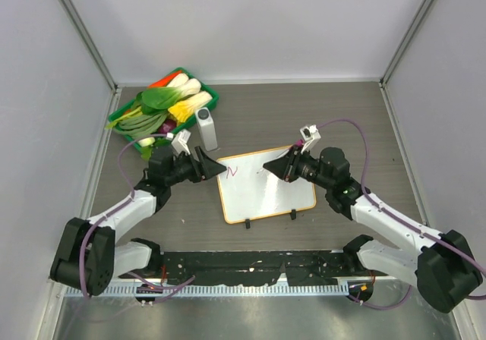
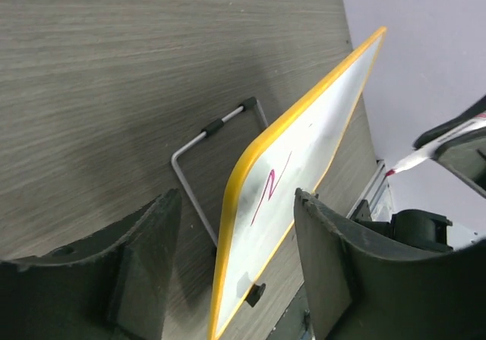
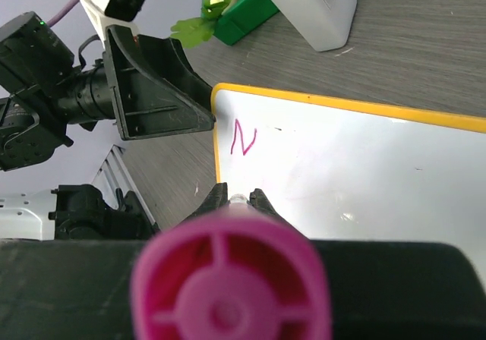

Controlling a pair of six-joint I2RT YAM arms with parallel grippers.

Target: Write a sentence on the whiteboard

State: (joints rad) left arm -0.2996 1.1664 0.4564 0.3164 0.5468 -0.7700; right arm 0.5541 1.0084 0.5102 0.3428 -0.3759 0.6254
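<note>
From above, the whiteboard [image 1: 267,190] stood tilted on the tabletop [image 1: 342,120] between the two arms, its two black clip feet on the near edge. The sentence [image 1: 232,171] so far was one pink "N" near the board's far left corner. The left claw [image 1: 210,166] sat at that corner. The right claw [image 1: 276,166] hung over the board's far edge, gripping a marker [image 1: 267,170]. A green tray [image 1: 203,97] of vegetables and a white bottle [image 1: 205,128] stood beyond the board on the left.

In the left wrist view, the left claw's jaws stood wide apart with the board's orange-framed edge running between them; whether either finger touched it could not be told. A bent wire stand [image 2: 203,149] propped the board up from behind. The marker's pink tip hovered at the right.

In the right wrist view, the right claw was closed on the marker, its pink end filling the foreground and its tip over the white surface below the "N".
</note>
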